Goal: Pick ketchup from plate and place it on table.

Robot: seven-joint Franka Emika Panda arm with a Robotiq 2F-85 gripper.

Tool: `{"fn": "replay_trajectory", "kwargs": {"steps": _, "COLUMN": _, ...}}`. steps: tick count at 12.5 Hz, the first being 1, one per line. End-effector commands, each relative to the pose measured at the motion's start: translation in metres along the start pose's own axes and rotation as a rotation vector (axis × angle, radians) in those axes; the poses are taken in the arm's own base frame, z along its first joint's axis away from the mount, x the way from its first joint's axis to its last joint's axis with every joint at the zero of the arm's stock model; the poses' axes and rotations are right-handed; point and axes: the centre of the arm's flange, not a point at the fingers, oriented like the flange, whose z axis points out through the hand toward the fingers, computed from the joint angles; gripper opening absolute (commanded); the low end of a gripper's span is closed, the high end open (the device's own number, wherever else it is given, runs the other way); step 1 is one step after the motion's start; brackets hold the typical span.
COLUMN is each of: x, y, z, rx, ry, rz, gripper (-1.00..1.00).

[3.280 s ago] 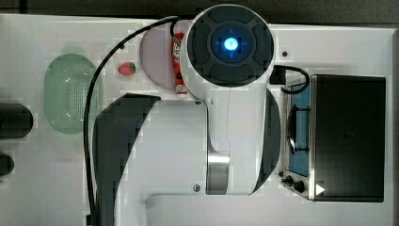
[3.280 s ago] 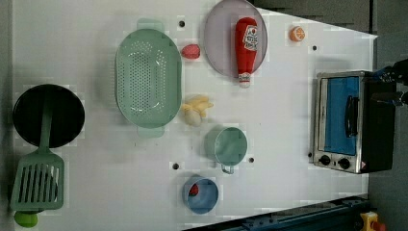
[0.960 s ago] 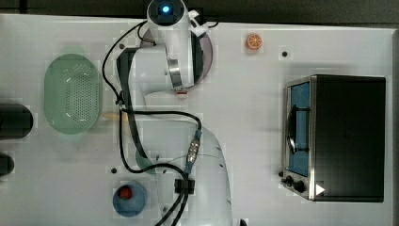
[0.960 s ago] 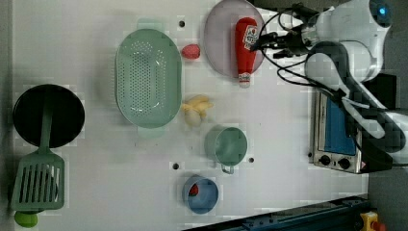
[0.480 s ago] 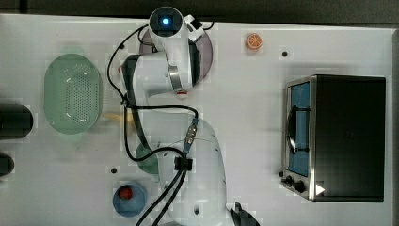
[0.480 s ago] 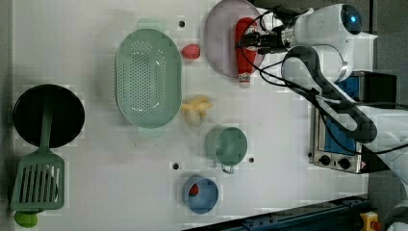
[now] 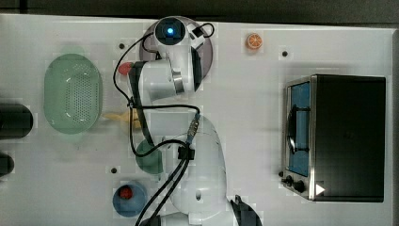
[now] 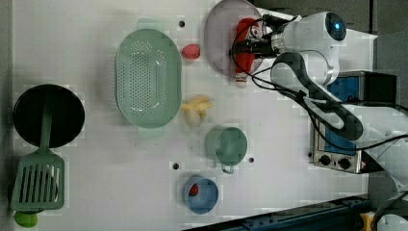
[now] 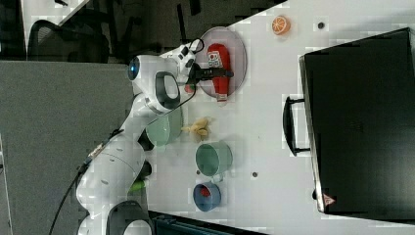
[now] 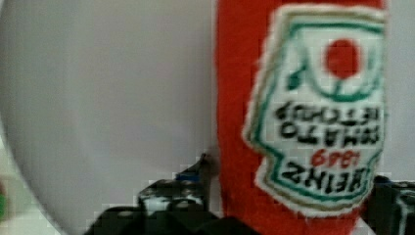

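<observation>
Red ketchup (image 10: 298,117) lies on your plate (image 8: 219,43), and your gripper (image 8: 248,42) has just dropped over it. Fingers straddle the bottle, apart, starting to close; nothing is lifted toward the desk (image 8: 288,144) yet.

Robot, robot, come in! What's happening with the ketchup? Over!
Gripper down at the ketchup, fingers either side of it. Ketchup lying on the plate, not lifted. Nothing in the way.

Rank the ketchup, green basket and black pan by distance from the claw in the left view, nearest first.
1. ketchup, between the claw's fingers, on the plate.
2. green basket, middle of the left view.
3. black pan, far at the left view's left.
</observation>
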Motion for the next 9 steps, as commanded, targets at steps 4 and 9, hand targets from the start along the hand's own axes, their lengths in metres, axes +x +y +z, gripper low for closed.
{"fn": "replay_trajectory", "kwargs": {"steps": 4, "x": 0.019, "y": 0.005, "z": -0.048, "rx": 0.019, "ry": 0.104, "rz": -0.014, "gripper": 0.19}}
{"fn": "replay_trajectory", "kwargs": {"steps": 9, "x": 0.034, "y": 0.017, "z": -0.141, "rx": 0.008, "ry": 0.152, "rz": 0.018, "gripper": 0.19}}
